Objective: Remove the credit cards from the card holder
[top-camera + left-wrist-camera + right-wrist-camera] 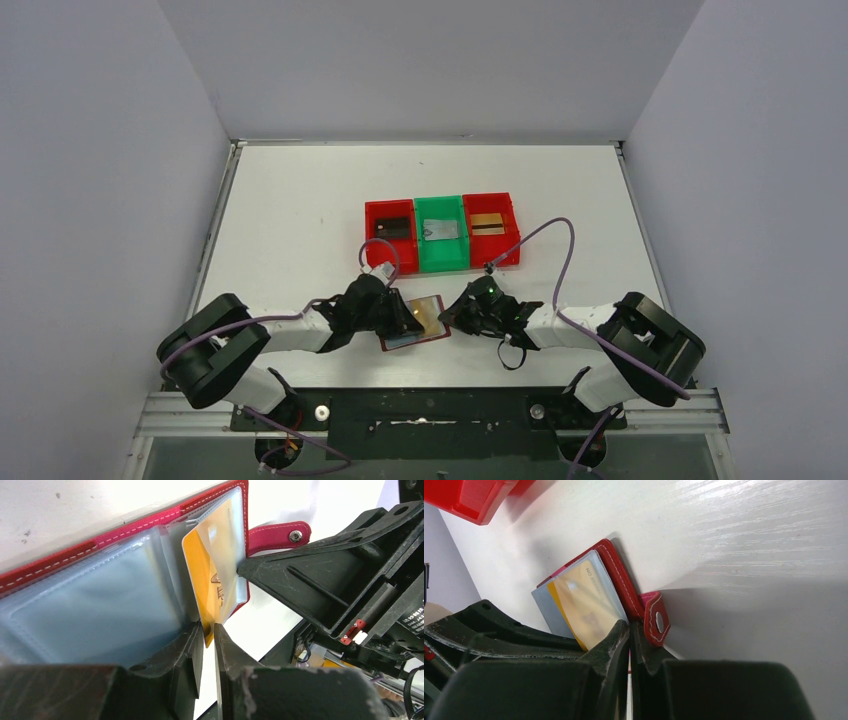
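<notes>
Near front | right tool (629,624) clamps card holder (616,575) | left tool (208,626) at gold card (210,565), grip unclear

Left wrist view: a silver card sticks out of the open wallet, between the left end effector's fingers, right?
No. Left wrist view: a gold card, not silver, sticks out of the open wallet, between the left end effector's fingers.
</notes>
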Motion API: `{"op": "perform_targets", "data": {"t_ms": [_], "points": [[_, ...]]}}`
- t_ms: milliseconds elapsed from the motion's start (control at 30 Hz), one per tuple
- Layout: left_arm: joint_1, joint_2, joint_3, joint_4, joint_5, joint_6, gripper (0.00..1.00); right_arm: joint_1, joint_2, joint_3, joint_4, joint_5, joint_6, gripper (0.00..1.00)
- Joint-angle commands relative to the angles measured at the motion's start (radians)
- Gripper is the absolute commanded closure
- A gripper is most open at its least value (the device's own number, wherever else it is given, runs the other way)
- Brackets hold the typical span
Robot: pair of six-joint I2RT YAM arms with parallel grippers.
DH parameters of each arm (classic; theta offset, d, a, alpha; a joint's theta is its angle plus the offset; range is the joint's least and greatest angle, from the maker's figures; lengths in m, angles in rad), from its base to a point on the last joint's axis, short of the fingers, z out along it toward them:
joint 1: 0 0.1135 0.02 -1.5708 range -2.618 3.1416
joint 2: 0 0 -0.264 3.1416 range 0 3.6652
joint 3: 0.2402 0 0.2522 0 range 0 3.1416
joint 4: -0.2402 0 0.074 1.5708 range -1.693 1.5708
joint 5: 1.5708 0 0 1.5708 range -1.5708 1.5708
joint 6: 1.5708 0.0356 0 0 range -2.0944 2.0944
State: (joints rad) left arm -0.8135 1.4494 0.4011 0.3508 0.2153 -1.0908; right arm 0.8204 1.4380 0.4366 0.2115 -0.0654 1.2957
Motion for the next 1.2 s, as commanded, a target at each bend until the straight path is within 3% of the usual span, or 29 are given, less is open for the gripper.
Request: {"op": "perform_targets", "data": {"t_ms": [0, 200, 400, 1167], "points": [[0.011, -0.032, 0.046, 0.006, 0.026, 0.02, 0.86, 0.004, 0.034, -0.036, -0.154, 0.066, -0.028, 1.0], [0.028, -0.028, 0.046, 0.008, 0.03, 0.022, 0.86, 0.005, 0.043, -0.035, -0.147, 0.062, -0.03, 1.0], [0.032, -0.038, 0.039, -0.006, 0.027, 0.024, 1.0, 0.005, 0.043, -0.032, -0.154, 0.064, -0.028, 1.0], [0.048, -0.147, 0.058, -0.296, -0.022, 0.1, 1.0, 0.015, -0.015, -0.026, -0.213, 0.106, -0.02, 1.0]]}}
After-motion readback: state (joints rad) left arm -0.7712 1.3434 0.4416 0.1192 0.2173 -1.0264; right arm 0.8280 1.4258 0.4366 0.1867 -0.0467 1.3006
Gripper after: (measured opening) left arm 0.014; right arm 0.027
